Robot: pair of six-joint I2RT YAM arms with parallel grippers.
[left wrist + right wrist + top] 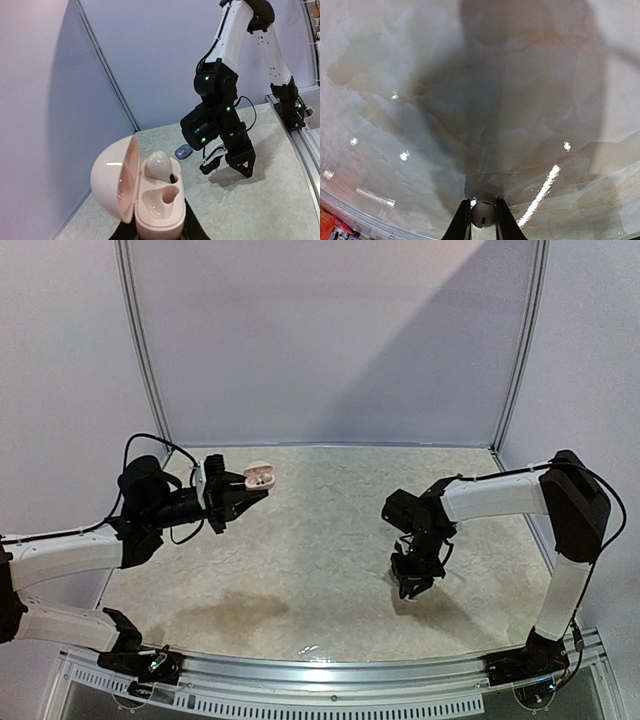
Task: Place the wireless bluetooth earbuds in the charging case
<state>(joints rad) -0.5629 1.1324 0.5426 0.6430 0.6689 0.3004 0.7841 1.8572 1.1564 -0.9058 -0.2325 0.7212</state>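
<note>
My left gripper is shut on the pink charging case and holds it above the table's left side, lid open. It also shows in the top view. One pale earbud sits in the case's far slot; the near slot is empty. My right gripper is shut on a small round grey earbud, just above the table. In the top view the right gripper hangs low over the right half of the table.
A small grey-blue oval thing lies on the table behind the right gripper. Pale walls stand at the left and back. The metal rail runs along the near table edge.
</note>
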